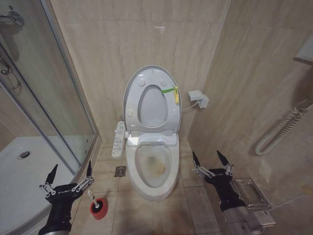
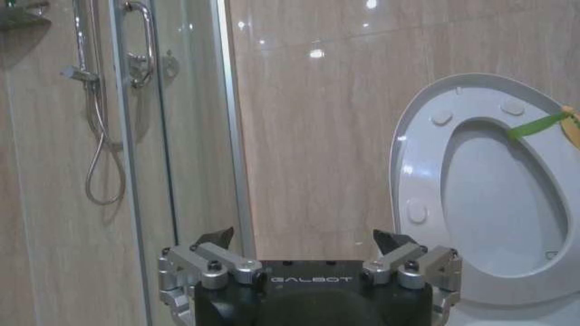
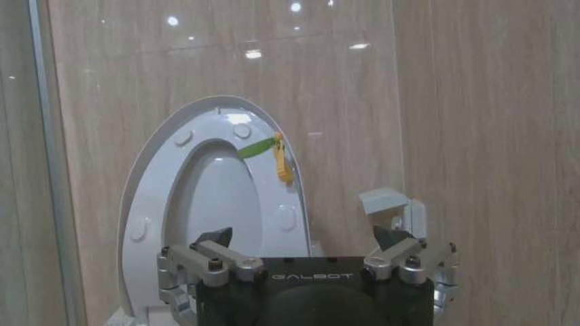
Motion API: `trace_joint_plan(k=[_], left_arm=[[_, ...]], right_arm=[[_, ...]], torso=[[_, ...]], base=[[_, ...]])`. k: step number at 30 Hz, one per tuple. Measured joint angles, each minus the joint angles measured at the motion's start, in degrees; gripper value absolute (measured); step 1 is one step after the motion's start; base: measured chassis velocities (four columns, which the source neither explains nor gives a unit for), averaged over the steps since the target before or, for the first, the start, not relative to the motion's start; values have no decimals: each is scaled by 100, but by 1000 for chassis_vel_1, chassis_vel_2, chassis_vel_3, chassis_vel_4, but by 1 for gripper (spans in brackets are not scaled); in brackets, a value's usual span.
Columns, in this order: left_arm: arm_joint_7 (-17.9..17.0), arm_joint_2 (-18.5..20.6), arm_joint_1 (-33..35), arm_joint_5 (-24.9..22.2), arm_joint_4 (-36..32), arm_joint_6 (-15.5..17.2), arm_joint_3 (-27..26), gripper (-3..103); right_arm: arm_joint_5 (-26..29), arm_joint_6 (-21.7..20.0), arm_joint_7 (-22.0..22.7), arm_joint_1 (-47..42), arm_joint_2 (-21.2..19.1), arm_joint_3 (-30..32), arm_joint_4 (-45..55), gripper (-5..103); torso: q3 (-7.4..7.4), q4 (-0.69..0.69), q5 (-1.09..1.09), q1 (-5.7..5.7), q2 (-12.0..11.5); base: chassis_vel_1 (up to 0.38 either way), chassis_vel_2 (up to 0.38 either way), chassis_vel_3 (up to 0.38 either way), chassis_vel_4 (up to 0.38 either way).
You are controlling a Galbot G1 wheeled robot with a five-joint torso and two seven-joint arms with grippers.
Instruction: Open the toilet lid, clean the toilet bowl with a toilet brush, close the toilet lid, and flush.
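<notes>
Against the far wall the toilet lid (image 1: 131,93) stood raised and leaning back, with the seat ring (image 1: 168,117) up in front of it and a green-yellow tag (image 1: 171,90) tied on the ring's right side. Below them the toilet bowl (image 1: 152,188) lay uncovered in the middle of the floor, its inside stained yellowish-brown. So the opening looked done, and the step in hand was judged to be fetching the toilet brush (image 1: 91,195), which stood in a small red cup holder (image 1: 99,208) on the tiles near the bowl's left side, its thin white handle leaning up toward the left.

The left gripper (image 1: 70,171) hovered just above that handle with both fingers spread wide and nothing between them. To do it well, it would need to come down with the handle centred between the 2 fingers and close on the upper part of the stick, since so thin a handle could slip or pivot. A straight lift should free the bristle head without tipping the cup, and the glass shower door (image 1: 44,98) close on the left leaves little room to swing.

The right gripper (image 1: 211,159) hung to the right of the bowl, equally wide open and empty, near a metal rack (image 1: 252,193) on the right wall.
</notes>
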Motion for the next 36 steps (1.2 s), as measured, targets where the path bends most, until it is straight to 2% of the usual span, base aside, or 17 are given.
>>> trace_joint_plan(k=[36], left_arm=[[0,0,0,0,0,0,0,100]], right_arm=[[1,-1,2,1,-1,1,-2,100]], torso=[[0,0,0,0,0]], base=[[0,0,0,0]])
